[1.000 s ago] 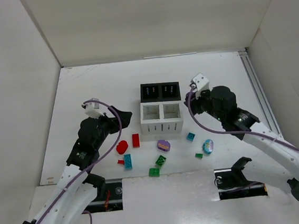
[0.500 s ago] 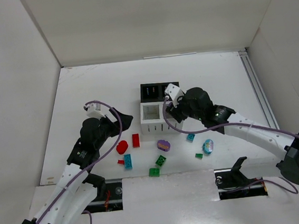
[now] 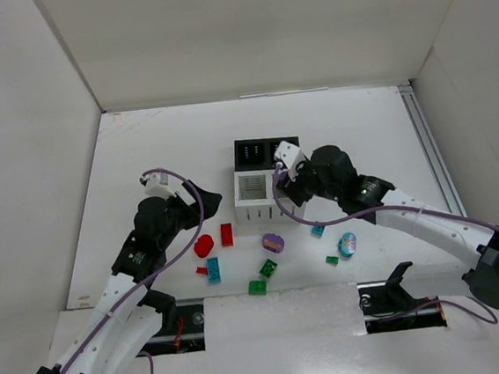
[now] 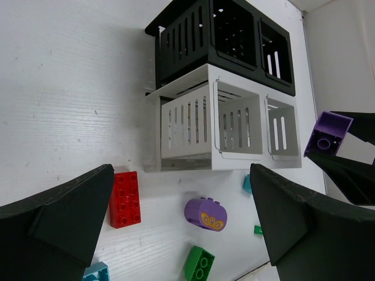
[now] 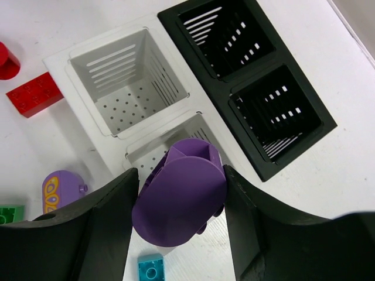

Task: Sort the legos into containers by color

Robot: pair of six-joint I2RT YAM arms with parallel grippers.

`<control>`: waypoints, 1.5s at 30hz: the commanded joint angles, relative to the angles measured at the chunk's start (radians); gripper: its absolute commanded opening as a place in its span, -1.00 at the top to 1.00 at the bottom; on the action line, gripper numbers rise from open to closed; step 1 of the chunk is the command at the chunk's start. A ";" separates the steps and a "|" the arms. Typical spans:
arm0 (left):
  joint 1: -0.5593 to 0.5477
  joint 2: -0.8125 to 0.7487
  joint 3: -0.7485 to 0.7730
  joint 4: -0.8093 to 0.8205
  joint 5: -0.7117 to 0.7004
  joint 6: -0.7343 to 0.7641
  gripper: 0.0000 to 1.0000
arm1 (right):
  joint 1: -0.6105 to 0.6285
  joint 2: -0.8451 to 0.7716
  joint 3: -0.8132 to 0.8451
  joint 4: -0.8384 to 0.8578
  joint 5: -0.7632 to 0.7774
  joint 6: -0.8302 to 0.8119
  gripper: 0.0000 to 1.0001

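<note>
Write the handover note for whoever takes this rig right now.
Left gripper: open, empty, high up to the left of the bins.
Right gripper: shut on a purple brick, roughly above the right white bin.
Done: nothing sorted; the bin floors in view are bare.
Left: drop this brick, then sort the loose legos in front of the bins: red, green, teal, purple.
</note>
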State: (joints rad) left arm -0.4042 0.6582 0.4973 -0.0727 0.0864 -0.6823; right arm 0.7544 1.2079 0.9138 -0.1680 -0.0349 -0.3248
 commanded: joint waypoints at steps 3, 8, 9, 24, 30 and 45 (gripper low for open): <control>-0.001 -0.014 0.014 0.024 0.003 -0.005 -1.00 | 0.008 -0.022 0.031 0.050 -0.094 -0.040 -0.23; -0.001 -0.014 0.014 0.024 0.003 -0.005 -1.00 | 0.008 -0.031 0.022 0.050 -0.094 -0.040 -0.61; -0.001 -0.014 0.014 0.024 0.003 -0.005 -1.00 | 0.008 -0.031 0.022 0.050 -0.094 -0.040 -0.61; -0.001 -0.023 0.023 0.014 0.012 -0.005 -1.00 | 0.135 -0.146 -0.044 -0.142 -0.114 -0.092 -0.70; -0.001 -0.023 0.023 0.014 0.021 -0.014 -1.00 | 0.296 -0.147 -0.190 -0.084 -0.016 0.002 -0.64; -0.001 -0.032 0.014 0.005 0.032 -0.014 -1.00 | 0.339 0.180 -0.296 0.321 0.126 0.155 -0.46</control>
State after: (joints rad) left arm -0.4042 0.6502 0.4973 -0.0807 0.1047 -0.6910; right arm 1.0927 1.3502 0.5777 0.0166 0.0975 -0.1856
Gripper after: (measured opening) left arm 0.997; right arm 0.726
